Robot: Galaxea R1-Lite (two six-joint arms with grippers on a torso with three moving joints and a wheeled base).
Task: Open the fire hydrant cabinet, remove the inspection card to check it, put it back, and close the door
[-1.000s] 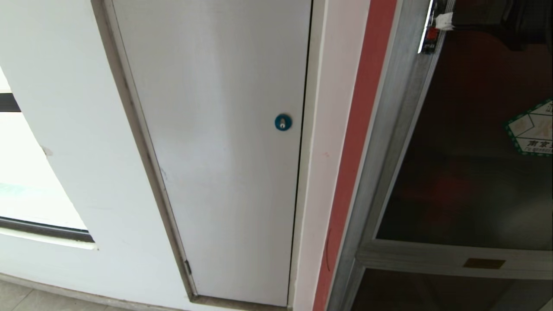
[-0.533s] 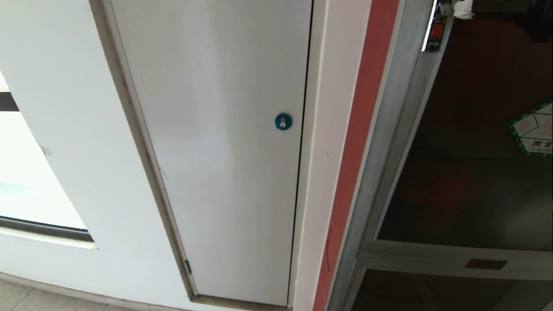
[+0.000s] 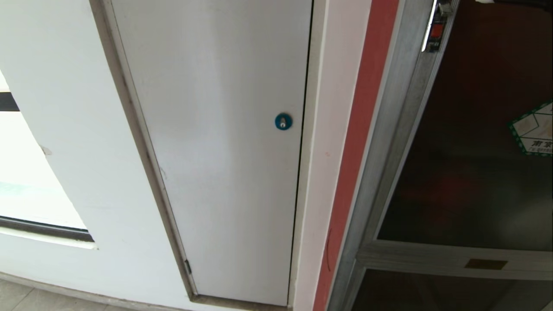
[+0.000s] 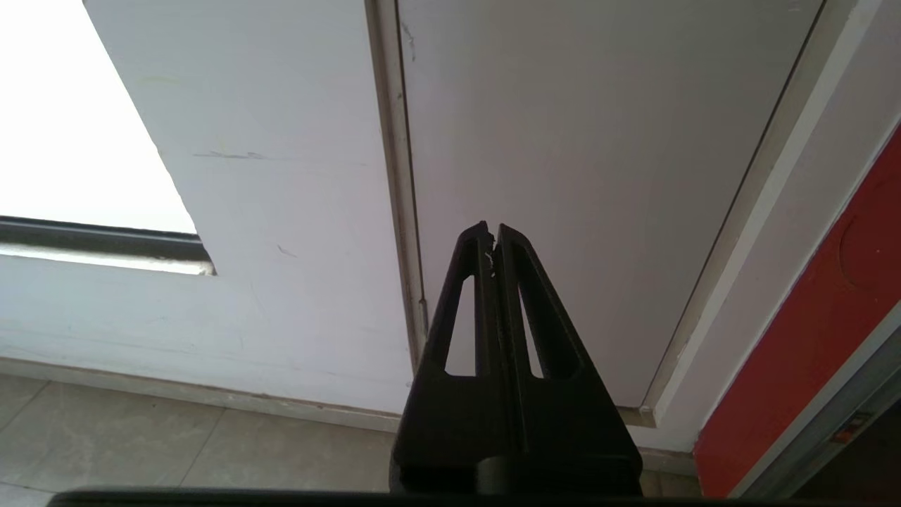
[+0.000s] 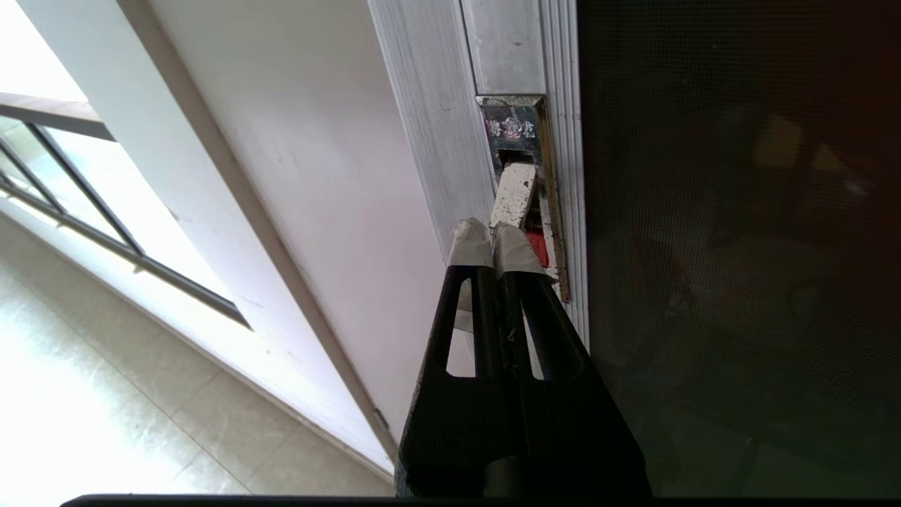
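The fire hydrant cabinet (image 3: 389, 129) has a brushed aluminium frame. Its door (image 3: 466, 151) of dark tinted glass is on the right of the head view, with a green-bordered sticker (image 3: 533, 129) and a brass plate (image 3: 485, 264) on the crossbar. My right gripper (image 5: 493, 229) is shut, its taped tips right at the white latch lever (image 5: 514, 193) on the door's edge, with nothing between the fingers. Low by the wall, my left gripper (image 4: 491, 229) is shut and idle. The inspection card is hidden.
A plain white door (image 3: 224, 151) with a blue round lock (image 3: 283, 122) fills the middle of the head view. A red strip (image 3: 358, 151) separates it from the cabinet frame. A bright window (image 3: 26, 185) is at the left, over tiled floor (image 4: 141, 451).
The right gripper's taped tip has climbed up and to the right, out of the head view's top edge. The door's latch edge and sticker shifted slightly right.
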